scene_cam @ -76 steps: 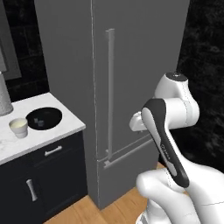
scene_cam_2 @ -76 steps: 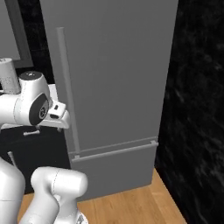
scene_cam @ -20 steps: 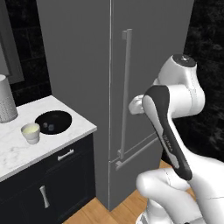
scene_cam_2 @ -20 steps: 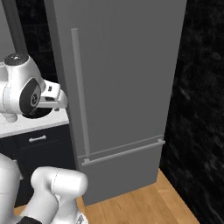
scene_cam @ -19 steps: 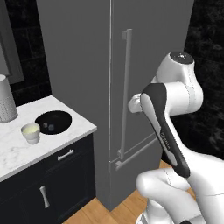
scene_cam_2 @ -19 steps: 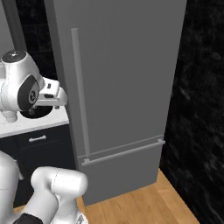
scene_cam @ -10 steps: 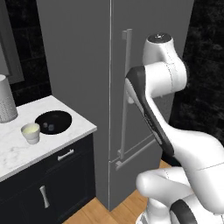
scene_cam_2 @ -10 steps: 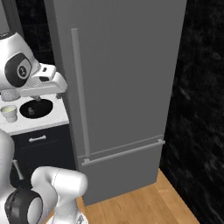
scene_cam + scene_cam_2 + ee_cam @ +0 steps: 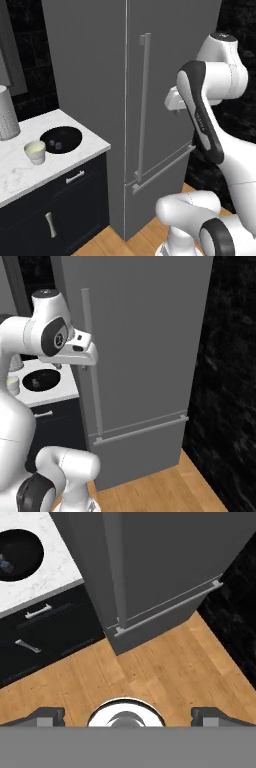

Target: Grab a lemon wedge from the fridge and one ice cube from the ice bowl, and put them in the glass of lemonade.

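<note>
Fridge: shut, tall grey, beside the worktop's right edge.
My jaws: spread wide, holding nothing, raised near the fridge's bar handle.
Ice bowl: at the worktop's right edge, glass of lemonade just beside it.

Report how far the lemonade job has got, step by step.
Done: nothing yet. The fridge is shut, so no lemon wedge is out, and the glass of lemonade stands beside the ice bowl on the counter.
In hand: nothing. The gripper is open and empty, near the fridge's vertical handle.
Left: open the fridge, fetch the wedge, take an ice cube, drop both in the glass.
</note>
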Controlling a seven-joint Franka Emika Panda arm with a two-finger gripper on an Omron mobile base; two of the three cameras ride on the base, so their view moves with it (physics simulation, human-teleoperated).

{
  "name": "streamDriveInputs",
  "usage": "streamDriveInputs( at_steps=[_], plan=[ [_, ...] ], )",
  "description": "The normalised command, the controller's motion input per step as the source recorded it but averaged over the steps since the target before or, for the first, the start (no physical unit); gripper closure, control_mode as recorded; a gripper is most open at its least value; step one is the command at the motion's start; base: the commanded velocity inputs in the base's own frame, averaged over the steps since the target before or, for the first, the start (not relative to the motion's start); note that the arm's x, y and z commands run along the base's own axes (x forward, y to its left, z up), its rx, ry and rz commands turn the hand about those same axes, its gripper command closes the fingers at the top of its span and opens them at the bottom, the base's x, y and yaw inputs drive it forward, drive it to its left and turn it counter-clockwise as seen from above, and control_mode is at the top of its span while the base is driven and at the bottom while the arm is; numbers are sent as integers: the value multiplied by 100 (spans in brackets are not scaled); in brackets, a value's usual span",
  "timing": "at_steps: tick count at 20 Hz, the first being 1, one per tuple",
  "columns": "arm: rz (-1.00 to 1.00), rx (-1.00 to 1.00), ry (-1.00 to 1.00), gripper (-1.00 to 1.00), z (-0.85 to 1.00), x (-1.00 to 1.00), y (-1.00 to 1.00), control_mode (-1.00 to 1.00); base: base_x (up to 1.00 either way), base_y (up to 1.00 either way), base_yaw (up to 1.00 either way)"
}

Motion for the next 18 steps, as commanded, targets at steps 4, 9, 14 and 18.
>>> streamDriveInputs(
  at_steps=[4, 9, 14, 18],
  plan=[
    [13, 4, -8, -100, 0, 36, 3, -100, 0, 0, 0],
    [24, 16, -27, -100, -6, 98, 52, -100, 0, 0, 0],
    [30, 8, -11, -100, 0, 100, 7, -100, 0, 0, 0],
    [18, -4, 3, -100, 0, 88, 3, -100, 0, 0, 0]
  ],
)
